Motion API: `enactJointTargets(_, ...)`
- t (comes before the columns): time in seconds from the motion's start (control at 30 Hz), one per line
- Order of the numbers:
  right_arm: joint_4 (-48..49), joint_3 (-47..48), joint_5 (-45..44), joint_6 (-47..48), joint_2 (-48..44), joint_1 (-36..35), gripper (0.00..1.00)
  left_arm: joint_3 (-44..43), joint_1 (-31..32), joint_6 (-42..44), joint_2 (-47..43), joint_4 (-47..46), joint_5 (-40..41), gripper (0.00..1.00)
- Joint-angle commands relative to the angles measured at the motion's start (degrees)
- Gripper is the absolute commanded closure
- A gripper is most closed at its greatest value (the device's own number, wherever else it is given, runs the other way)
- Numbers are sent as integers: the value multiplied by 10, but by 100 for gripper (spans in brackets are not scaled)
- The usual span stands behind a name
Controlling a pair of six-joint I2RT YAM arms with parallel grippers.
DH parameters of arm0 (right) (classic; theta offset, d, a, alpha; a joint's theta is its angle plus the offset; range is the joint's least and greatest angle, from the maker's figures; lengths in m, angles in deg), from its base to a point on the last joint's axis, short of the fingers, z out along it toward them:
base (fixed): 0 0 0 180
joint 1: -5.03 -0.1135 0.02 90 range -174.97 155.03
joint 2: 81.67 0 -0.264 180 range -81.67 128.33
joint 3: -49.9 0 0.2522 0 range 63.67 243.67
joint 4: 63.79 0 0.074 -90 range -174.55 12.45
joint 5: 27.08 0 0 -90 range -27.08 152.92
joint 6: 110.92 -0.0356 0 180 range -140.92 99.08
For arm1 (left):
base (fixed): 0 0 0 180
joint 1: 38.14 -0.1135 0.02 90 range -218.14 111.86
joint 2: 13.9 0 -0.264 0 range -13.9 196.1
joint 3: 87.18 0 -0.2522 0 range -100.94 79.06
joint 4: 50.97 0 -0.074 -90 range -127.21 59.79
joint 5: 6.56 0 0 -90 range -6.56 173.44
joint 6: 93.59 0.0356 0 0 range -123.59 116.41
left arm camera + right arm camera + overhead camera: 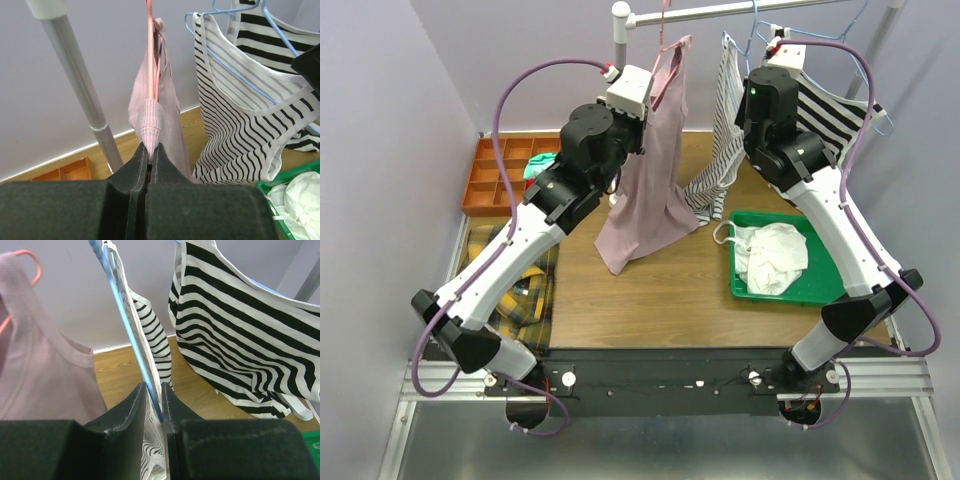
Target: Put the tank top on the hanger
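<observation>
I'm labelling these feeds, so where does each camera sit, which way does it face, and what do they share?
Top external: above and behind the bases, looking down on the table; left arm and right arm show.
Left wrist: on the left arm, facing up the hanger; left gripper shut on the tank top.
Right wrist: on the right arm, facing striped tops; right gripper shut on a blue hanger.
Shared: all three show the tank top.
</observation>
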Motion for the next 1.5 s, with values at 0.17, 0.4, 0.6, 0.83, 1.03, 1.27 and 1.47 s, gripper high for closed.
enactJointTargets(0.17,-24,-14,38,-25,-26,4,73,-11,-13,-50,42,-89,41,100)
enactJointTargets(0.4,-18,-32,43,-27,-44,4,73,-2,-17,-62,44,-85,38,100)
enactJointTargets(0.6,-20,-34,53,-30,-48,3,73,12,-17,-74,31,-80,29,83)
enactJointTargets(0.83,-30,-23,89,-41,-50,3,64,37,-17,-83,-6,-79,16,58)
enactJointTargets(1.03,-36,-20,150,-60,-64,4,37,58,-17,-93,-47,-62,-13,20)
enactJointTargets(1.27,-43,-36,201,-84,-107,4,16,68,-17,-130,-107,30,-52,1)
enactJointTargets(1.47,5,-190,223,-117,-228,4,0,194,-17,-209,-210,68,-53,1)
